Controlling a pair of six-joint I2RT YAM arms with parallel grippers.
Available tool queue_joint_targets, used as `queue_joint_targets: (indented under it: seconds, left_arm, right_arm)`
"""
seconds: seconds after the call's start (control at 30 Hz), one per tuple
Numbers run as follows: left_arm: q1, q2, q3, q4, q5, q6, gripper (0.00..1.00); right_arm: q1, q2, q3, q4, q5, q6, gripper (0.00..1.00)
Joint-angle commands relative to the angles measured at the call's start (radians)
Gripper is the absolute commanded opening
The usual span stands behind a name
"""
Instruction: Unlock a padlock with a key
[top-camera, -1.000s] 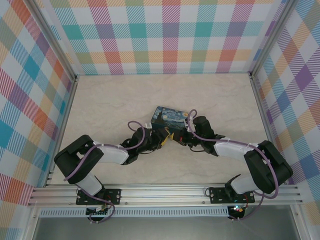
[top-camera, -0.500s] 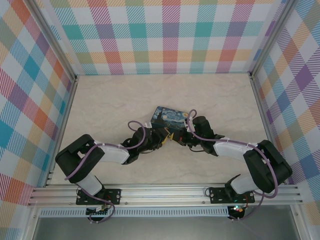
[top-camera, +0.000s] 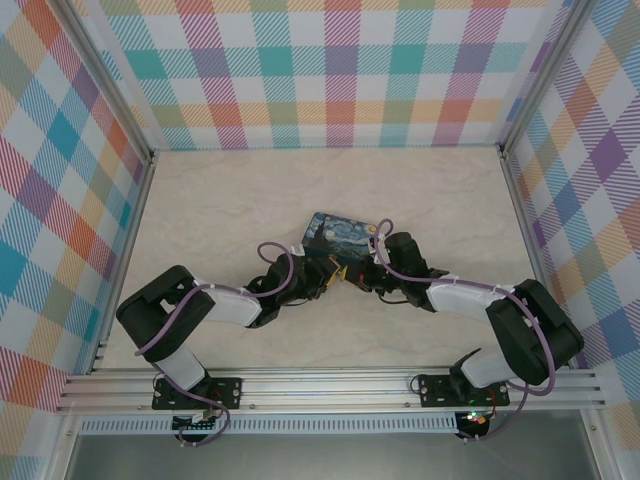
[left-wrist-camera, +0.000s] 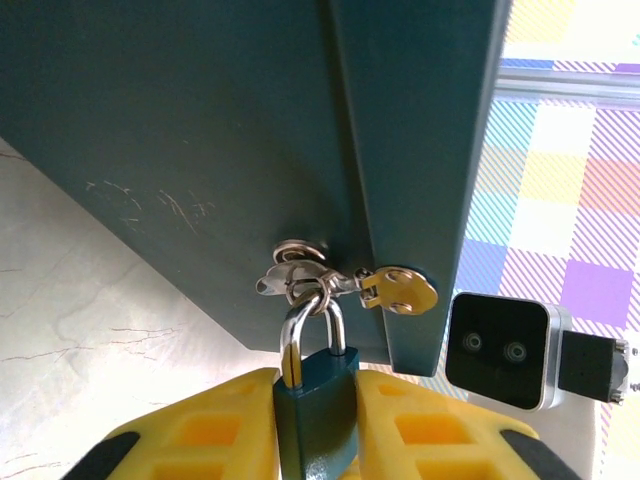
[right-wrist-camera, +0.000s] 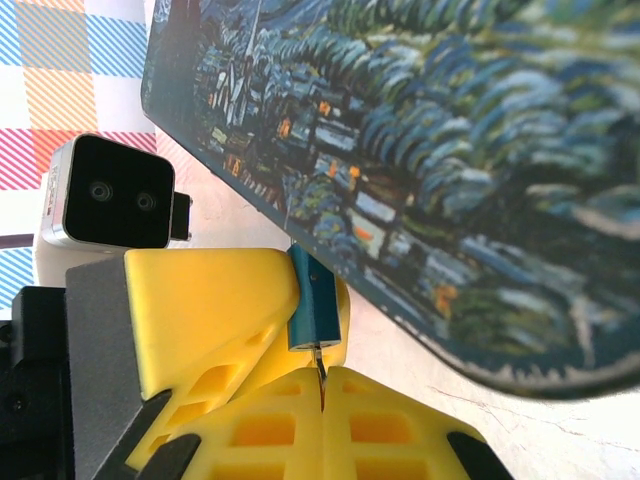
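Observation:
The padlock, blue with a silver shackle, hangs from the clasp of the Starry Night tin. My left gripper is shut on the padlock body, with a yellow finger pressed to each side. In the right wrist view, my right gripper is shut on the thin dark key. The key's tip touches the underside of the padlock. From above, both grippers meet at the tin's near edge, the left gripper beside the right gripper.
The clasp's gold plate is fixed to the tin's lid. The tin lies mid-table on the marble surface. Checked walls enclose the back and both sides. The right wrist camera sits close beside the tin.
The left arm has shifted slightly to the right toward the tin. The right arm and the tin have stayed put.

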Motion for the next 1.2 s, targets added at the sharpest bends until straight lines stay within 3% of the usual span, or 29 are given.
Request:
queue_joint_targets:
  seconds: [0.0,0.27,0.73,0.97,1.17]
  left_arm:
    - [-0.008,0.016,0.024,0.034,-0.009,-0.008,0.18]
    - [-0.007,0.008,0.024,0.020,-0.011,-0.007,0.00]
    - [-0.008,-0.014,0.019,-0.006,-0.023,-0.002,0.00]
    - [-0.008,-0.019,0.025,-0.018,-0.017,-0.003,0.00]
    - [-0.009,-0.020,0.036,-0.022,-0.006,-0.016,0.00]
  right_arm:
    - [0.005,-0.004,0.036,0.046,-0.022,0.012,0.00]
    - [0.004,0.005,0.014,0.089,-0.013,0.036,0.04]
    - [-0.006,-0.114,-0.035,-0.106,0.099,-0.099,0.37]
    - [-0.009,-0.261,-0.002,-0.314,0.231,-0.456,0.45]
    - [0.035,-0.376,-0.016,-0.340,0.361,-0.836,0.47]
